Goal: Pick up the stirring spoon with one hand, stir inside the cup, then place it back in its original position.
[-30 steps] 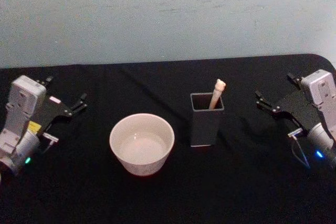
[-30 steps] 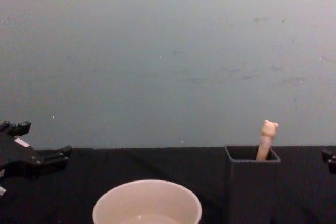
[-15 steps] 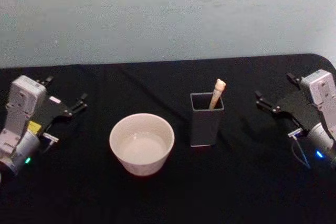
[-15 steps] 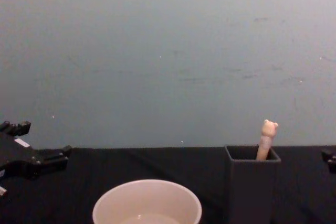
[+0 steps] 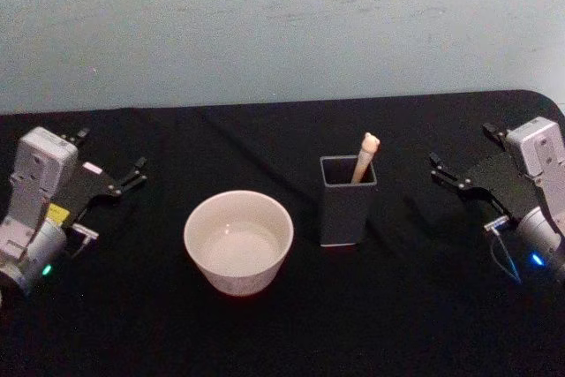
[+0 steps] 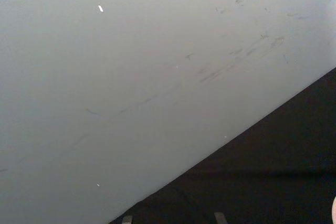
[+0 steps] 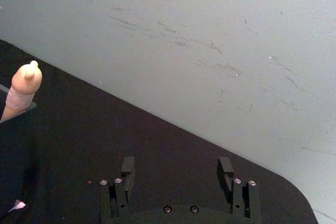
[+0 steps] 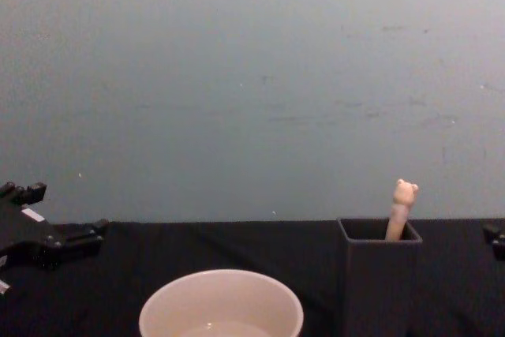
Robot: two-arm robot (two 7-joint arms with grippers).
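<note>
Dim, even light, black tablecloth [image 5: 282, 333] swallowing shadows, soft sheen inside the cup [image 5: 237, 276], pale wall [image 5: 282, 24] brightest

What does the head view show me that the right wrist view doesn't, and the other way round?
Head view adds the cup, the whole dark grey holder and the left gripper, parked open at the left. Right wrist view adds a close look at the right gripper, fingers open, holding nothing. Both share the stirring spoon handle standing in the holder, the black table and the wall.

Left to right on table [image 5: 397, 324]: left gripper [image 5: 110, 151], cup [image 5: 238, 240], holder [image 5: 347, 214] with stirring spoon [image 5: 366, 154] inside, seemingly leaning backward, right gripper [image 5: 461, 145].
</note>
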